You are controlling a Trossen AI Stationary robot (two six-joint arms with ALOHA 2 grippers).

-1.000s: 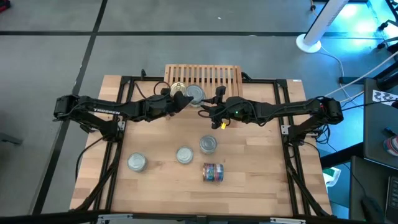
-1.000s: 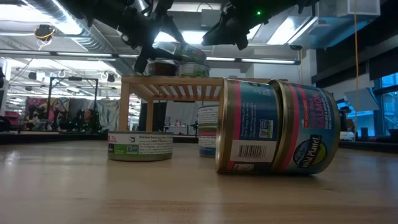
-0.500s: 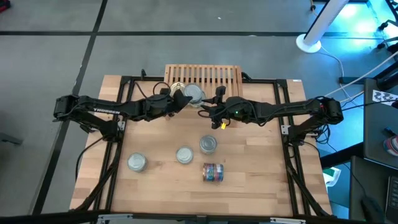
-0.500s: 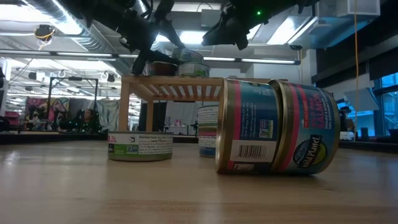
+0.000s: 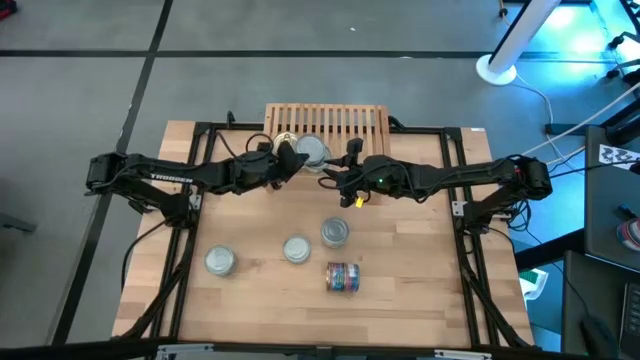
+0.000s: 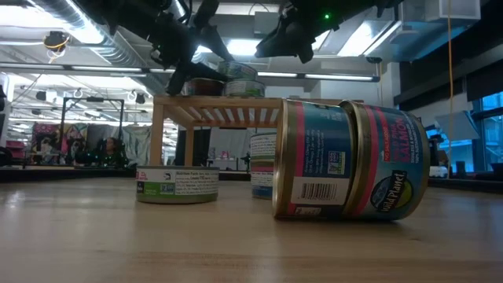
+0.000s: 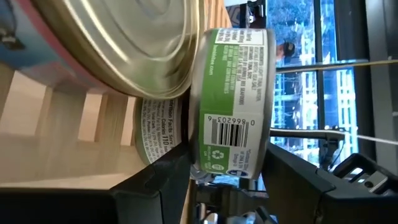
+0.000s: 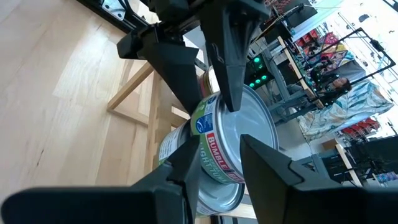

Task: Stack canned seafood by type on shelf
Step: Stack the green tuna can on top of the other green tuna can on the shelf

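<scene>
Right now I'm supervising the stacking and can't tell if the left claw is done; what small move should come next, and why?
Probably open the left claw and back it away. The green-labelled round tin between its fingers appears already seated on another green-labelled tin on the light-wood slatted shelf. The right claw waits alongside.

Robotics lab or workshop: bare grey concrete floor [image 5: 80, 90] around a wood table [image 5: 260, 310] in a black frame, exposed ceiling ducts [image 6: 94, 39] with strip lights [image 6: 110, 69], cluttered equipment benches [image 6: 71, 153] behind, cables [image 5: 560, 110] trailing past the table's right edge.
</scene>
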